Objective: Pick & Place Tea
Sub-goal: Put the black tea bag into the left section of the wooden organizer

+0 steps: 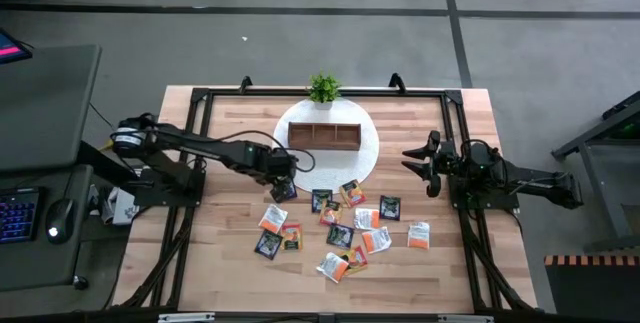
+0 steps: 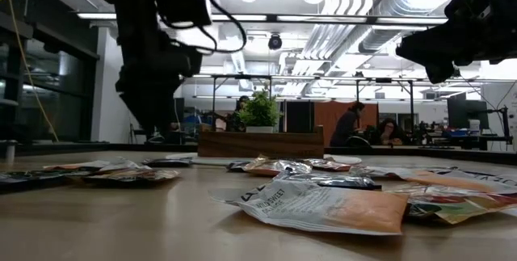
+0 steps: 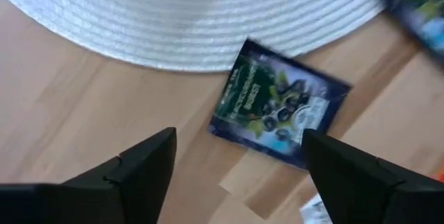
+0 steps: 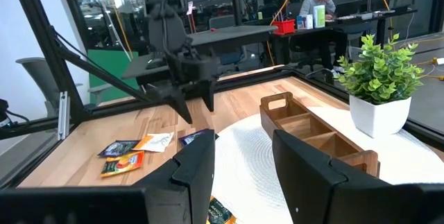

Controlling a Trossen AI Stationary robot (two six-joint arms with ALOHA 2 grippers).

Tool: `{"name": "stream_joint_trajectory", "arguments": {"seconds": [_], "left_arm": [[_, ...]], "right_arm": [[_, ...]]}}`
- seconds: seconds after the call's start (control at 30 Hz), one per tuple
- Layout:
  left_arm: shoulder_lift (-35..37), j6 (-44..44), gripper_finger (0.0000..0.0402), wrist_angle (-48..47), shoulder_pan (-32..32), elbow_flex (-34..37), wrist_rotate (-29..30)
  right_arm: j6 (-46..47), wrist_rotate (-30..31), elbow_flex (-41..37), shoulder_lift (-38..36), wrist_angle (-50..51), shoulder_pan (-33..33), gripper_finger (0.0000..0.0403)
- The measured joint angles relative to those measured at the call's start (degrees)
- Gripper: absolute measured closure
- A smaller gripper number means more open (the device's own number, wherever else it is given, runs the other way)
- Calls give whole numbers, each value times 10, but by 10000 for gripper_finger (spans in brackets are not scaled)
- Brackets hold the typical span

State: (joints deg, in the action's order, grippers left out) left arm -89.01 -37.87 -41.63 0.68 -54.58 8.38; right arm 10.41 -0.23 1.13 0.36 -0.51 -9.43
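Observation:
Several small tea sachets, dark, orange and white, lie flat and scattered on the wooden table. One dark sachet lies at the edge of the round white mat. My left gripper hangs open just above it, pointing steeply down, one finger on either side of the sachet's near corner. The same gripper shows in the high view over that sachet. My right gripper waits open and level at the table's right side, holding nothing.
A brown wooden tray with three compartments stands on the white mat at the table's far middle. A small potted plant is behind it. A black frame runs around the table. People sit at desks in the room beyond.

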Motion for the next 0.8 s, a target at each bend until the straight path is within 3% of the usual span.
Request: {"name": "stream_joint_trajectory", "arguments": {"seconds": [0.27,0.8], "left_arm": [[-66,2,91,-1,1,-21,-3],[-113,15,95,16,0,-28,-21]], "right_arm": [[0,0,0,0,0,0,261],[0,0,0,0,0,0,261]]}}
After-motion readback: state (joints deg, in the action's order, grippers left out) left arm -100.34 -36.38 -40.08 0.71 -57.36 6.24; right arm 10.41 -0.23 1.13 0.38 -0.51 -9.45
